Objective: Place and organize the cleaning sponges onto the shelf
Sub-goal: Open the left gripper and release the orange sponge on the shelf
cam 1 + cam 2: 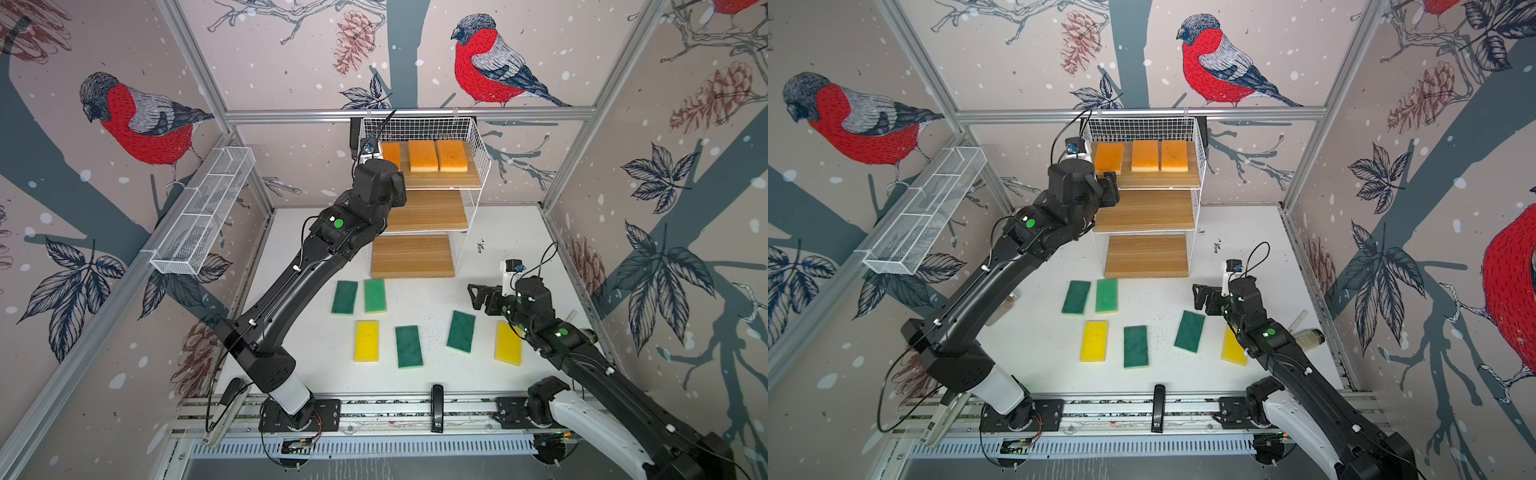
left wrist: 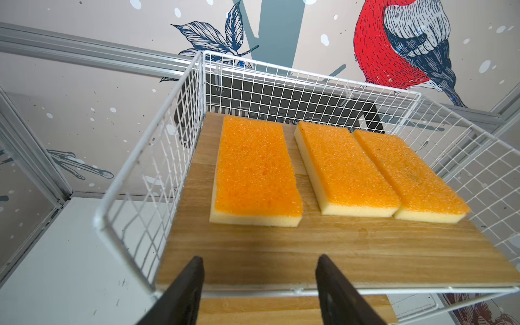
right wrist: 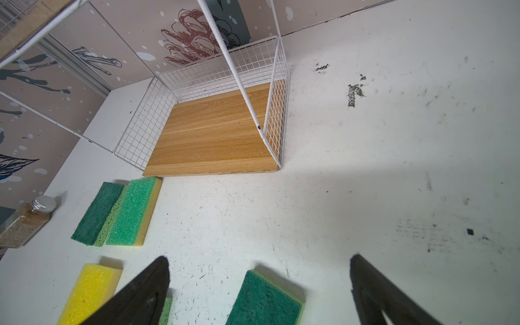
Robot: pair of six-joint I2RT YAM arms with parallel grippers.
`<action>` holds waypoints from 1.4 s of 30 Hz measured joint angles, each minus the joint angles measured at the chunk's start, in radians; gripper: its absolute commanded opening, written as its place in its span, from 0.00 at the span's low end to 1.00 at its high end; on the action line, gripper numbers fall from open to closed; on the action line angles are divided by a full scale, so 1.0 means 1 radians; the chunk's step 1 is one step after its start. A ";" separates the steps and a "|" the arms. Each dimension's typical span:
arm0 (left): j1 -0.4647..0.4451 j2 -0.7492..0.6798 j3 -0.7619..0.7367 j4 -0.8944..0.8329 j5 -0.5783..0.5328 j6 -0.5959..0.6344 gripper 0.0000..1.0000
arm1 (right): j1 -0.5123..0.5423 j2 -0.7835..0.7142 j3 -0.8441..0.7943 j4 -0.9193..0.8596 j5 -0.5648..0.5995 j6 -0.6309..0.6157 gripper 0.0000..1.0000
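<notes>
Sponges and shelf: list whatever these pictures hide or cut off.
Leftmost orange sponge: in a top view, partly behind the left arm.
Right-hand yellow sponge: in a top view, the right arm covers part.
Middle board: left end hidden by the left arm in both top views.
Glass jar: mostly behind the left arm in a top view.
Nearest green sponge: right wrist view, cut off by the frame edge.

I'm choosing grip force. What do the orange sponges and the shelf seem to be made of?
Orange sponges: soft foam by the look, a coarse orange face over a pale yellow porous layer. Shelf: matte boards with light-brown wood grain, possibly laminate; walls of thin white-coated wire grid, likely metal.
</notes>
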 measured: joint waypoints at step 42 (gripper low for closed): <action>0.065 0.159 0.158 -0.045 0.044 0.014 0.47 | -0.002 0.007 -0.021 0.023 0.002 -0.003 0.99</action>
